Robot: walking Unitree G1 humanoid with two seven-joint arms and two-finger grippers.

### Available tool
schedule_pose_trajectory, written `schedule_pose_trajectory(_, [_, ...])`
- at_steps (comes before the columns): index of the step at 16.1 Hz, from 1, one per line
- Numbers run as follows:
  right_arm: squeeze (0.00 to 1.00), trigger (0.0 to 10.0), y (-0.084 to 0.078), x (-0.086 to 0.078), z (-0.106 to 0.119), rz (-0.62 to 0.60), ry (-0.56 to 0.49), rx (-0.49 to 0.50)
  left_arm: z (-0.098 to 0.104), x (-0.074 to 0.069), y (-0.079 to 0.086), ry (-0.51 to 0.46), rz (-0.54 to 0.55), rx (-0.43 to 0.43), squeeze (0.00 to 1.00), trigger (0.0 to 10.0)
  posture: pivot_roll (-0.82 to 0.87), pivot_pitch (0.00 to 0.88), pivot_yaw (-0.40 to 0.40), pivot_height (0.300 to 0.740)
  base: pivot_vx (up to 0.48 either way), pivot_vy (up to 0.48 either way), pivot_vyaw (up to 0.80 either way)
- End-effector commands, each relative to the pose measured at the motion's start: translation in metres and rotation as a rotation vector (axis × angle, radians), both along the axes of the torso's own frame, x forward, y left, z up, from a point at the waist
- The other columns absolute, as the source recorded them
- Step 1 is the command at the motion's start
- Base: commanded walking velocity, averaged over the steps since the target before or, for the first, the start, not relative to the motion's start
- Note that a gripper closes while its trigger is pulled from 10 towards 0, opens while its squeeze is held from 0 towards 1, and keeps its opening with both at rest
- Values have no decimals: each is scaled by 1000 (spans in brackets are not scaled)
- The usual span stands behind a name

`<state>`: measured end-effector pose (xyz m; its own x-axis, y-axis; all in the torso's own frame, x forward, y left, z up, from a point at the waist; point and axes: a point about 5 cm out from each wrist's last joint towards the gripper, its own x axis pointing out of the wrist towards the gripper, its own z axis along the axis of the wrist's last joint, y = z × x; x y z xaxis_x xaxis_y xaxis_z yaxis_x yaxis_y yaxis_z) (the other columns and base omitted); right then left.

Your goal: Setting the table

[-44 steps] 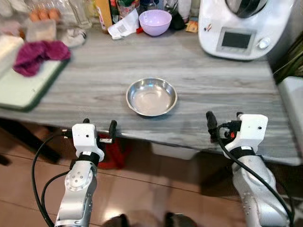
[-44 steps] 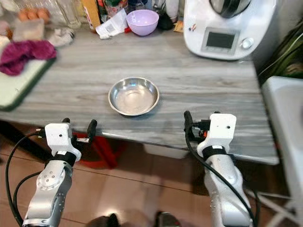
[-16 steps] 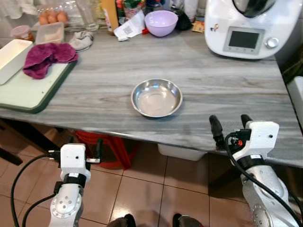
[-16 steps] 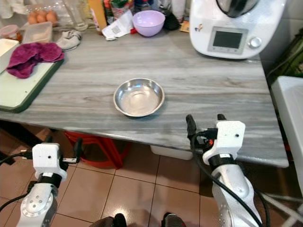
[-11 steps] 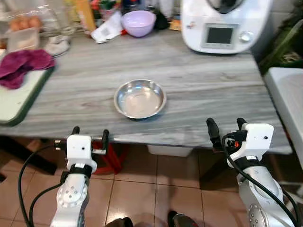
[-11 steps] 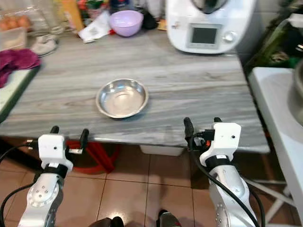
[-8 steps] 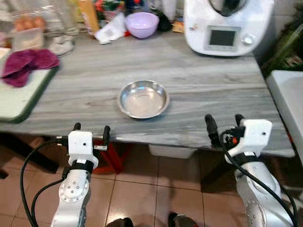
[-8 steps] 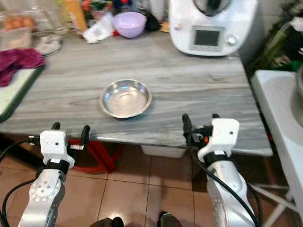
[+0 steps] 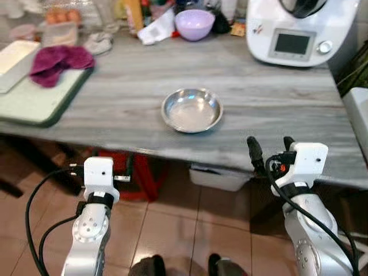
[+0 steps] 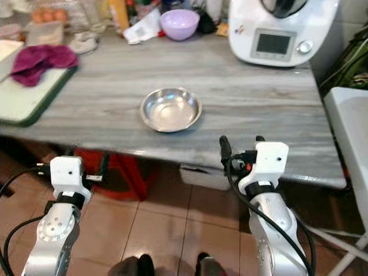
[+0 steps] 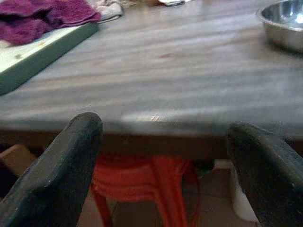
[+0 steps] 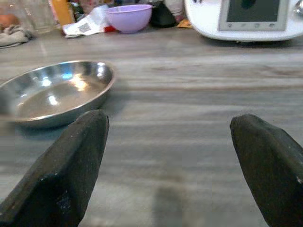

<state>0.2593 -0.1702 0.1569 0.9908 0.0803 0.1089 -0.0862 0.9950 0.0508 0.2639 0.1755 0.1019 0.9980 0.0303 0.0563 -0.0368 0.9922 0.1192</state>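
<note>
- Steel bowl: stands upright and empty near the middle of the grey wood-grain table, closer to the front edge than to the back. Nothing touches it.
- Right gripper: held at the table's front edge, to the right of the steel bowl and well apart from it. Its two black fingers are spread wide and grasp nothing. In the right wrist view the bowl lies ahead and off to the left, mostly outside the gap between the fingers.
- Left gripper: held below and in front of the table's front edge, left of the bowl. Its fingers are spread wide, with nothing between them. The left wrist view looks along the tabletop at edge height; the bowl's rim appears at the far corner of that view.
- Green cutting board: lies at the left end of the table, with a crumpled magenta cloth on its far part and a white rectangular dish at its left side.
- Back of the table: a lilac bowl, a folded paper packet just beside it, a grey rag, and eggs behind a clear container.
- White kitchen machine with a display screen: stands at the back right corner.
- Red stool: stands under the table on the tiled floor.
</note>
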Motion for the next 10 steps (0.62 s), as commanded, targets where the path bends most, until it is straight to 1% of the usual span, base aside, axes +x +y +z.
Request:
schedule_pose_trajectory(1, [0, 10000, -1, 0, -4, -11, 12, 10, -3, 0, 5, 20, 21, 10, 0, 10000, -160, 140, 53, 740, -322, 0, 0])
schedule_pose_trajectory(5, [0, 10000, 0, 9, 0, -16, -8, 22, 1, 8, 3, 4, 18, 4, 0, 10000, -153, 127, 58, 740, -325, 0, 0])
schedule_pose_trajectory(10, [0, 10000, 0, 11, -3, -38, -3, 36, -1, 3, 7, 14, 10, 19, 0, 10000, -133, 141, 66, 740, -325, 0, 0])
